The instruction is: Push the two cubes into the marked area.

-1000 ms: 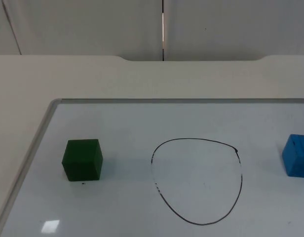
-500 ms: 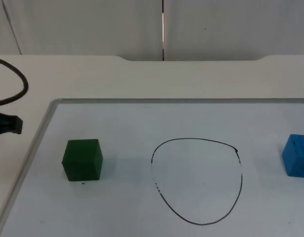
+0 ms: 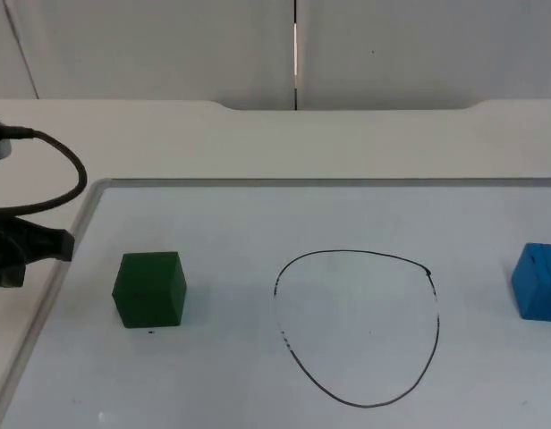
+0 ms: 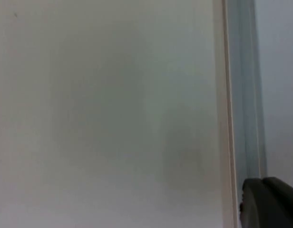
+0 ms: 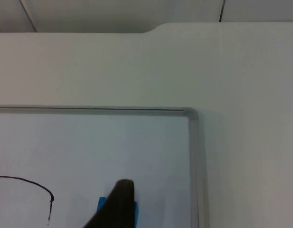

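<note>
Looking down from the top view, the left pincer [image 3: 43, 246] reaches in over the bare bench [image 3: 258, 143], just outside the metal frame of a whiteboard [image 3: 258, 214] that lies flat on it. Whether its fingers are apart or together cannot be told from this angle. A green cube [image 3: 150, 289] sits on the whiteboard just beyond the pincer, across the frame, apart from it. Farther out from the pincer is the marked area [image 3: 358, 328], a hand-drawn black oval with nothing inside it. A blue cube [image 3: 538, 281] stands past the oval, on the side away from the left pincer, outside the line. Both cubes rest flat, well apart from each other, with the oval between them.

From the left wrist view, a black fingertip [image 4: 270, 202] hangs over the whiteboard's frame [image 4: 241, 95], with plain bench surface [image 4: 103, 114] beside it.

From the right wrist view, a black fingertip of the right pincer [image 5: 115, 206] stands in front of the blue cube [image 5: 102, 205], hiding most of it. Its state cannot be told. A stretch of the oval line [image 5: 23, 179] runs beside the cube, and the whiteboard's corner [image 5: 191, 114] lies beyond it.
</note>
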`<action>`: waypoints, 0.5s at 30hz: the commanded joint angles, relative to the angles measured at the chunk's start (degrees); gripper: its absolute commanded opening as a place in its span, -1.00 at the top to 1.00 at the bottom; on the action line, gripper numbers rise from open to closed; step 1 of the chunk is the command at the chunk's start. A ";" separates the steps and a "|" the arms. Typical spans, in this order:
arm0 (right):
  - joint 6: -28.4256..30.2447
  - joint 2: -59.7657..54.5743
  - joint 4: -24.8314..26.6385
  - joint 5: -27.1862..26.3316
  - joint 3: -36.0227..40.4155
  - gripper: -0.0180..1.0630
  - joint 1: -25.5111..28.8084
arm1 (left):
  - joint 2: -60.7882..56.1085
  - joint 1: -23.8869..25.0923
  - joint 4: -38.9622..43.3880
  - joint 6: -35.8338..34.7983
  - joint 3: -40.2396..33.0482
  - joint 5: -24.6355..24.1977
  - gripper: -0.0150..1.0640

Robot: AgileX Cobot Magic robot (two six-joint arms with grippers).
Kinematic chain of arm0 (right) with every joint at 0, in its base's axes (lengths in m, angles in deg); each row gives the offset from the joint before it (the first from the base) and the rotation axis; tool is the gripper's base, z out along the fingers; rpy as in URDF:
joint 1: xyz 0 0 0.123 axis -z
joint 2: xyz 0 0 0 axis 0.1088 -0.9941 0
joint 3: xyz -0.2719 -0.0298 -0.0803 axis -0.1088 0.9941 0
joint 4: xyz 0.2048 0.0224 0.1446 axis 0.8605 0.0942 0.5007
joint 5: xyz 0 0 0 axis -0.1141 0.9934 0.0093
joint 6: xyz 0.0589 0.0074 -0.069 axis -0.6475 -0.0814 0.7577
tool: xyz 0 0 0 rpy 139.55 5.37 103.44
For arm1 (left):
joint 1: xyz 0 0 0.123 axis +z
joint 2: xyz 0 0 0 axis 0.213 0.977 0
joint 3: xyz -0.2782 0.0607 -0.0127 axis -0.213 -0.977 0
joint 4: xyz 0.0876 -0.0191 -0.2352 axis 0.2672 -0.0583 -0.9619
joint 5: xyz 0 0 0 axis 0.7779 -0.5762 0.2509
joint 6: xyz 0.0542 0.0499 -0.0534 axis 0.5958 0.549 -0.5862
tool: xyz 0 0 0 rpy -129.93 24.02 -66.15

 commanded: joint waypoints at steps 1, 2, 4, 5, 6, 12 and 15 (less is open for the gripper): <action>-0.07 -0.05 0.11 -0.63 -0.44 -0.98 0.23 | 0.90 -0.33 -0.37 -0.22 0.24 0.82 0.98; -0.07 -0.05 0.11 -0.63 -0.44 -0.98 0.23 | 1.19 -0.33 -0.24 -0.22 0.24 0.82 0.98; -0.07 -0.05 0.11 -0.63 -0.44 -0.98 0.23 | 1.31 -0.33 -0.24 -0.22 0.24 0.69 0.98; -0.07 -0.05 0.11 -0.63 -0.44 -0.98 0.23 | 1.44 -0.47 -0.24 -0.22 0.24 0.69 0.98; -0.07 -0.05 0.11 -0.63 -0.44 -0.98 0.23 | 1.48 -0.90 -0.14 -0.22 0.24 0.69 0.98; -0.07 -0.05 0.33 -0.63 -0.44 -0.98 0.23 | 1.57 -3.72 0.27 0.16 0.35 1.32 0.98; -0.07 -0.05 0.33 -0.63 -0.44 -0.98 0.23 | 1.57 -4.34 0.27 0.16 0.35 1.03 0.98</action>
